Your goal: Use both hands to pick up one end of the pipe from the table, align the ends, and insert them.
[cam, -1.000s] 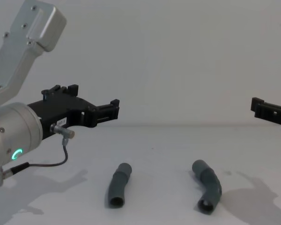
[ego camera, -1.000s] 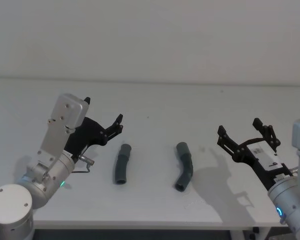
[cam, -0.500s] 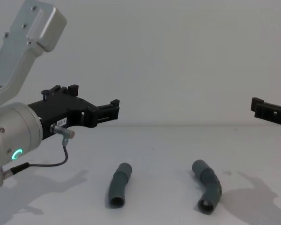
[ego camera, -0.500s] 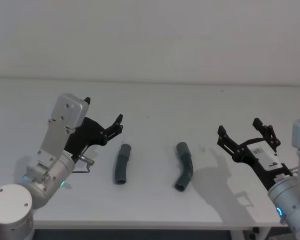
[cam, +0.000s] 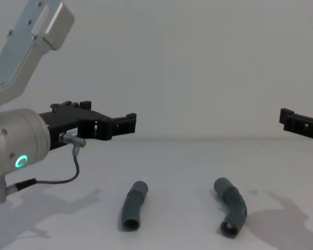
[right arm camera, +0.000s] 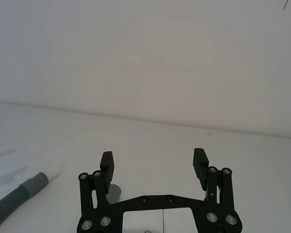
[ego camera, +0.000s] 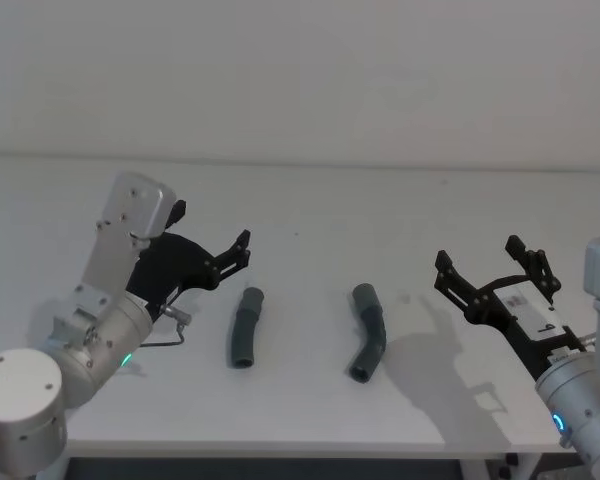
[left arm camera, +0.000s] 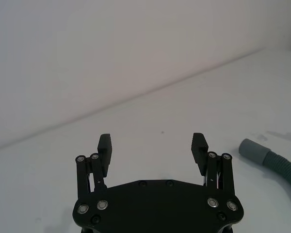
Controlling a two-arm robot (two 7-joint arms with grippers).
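Two dark grey bent pipe pieces lie apart on the table (ego camera: 310, 200): the left piece (ego camera: 245, 328) (cam: 133, 204) and the right piece (ego camera: 368, 332) (cam: 232, 205). My left gripper (ego camera: 212, 230) (cam: 112, 117) hovers open above the table, just left of the left piece, holding nothing. Its wrist view shows its open fingers (left arm camera: 152, 143) and the right piece's smooth cuff (left arm camera: 250, 148) off to one side. My right gripper (ego camera: 478, 255) (cam: 297, 122) hangs open and empty, well right of the right piece. Its wrist view has the gripper (right arm camera: 153, 160) and a ribbed piece (right arm camera: 14, 201) with a grey cuff (right arm camera: 52, 174).
A plain pale wall rises behind the table's back edge (ego camera: 300, 160). The table's front edge (ego camera: 280, 450) runs close to both arms' bases. The left gripper's cable (cam: 57, 179) loops down beside its wrist.
My left arm has swung a little, carrying its open gripper slightly to the right, towards the left piece. The right arm and both pipe pieces have stayed put.
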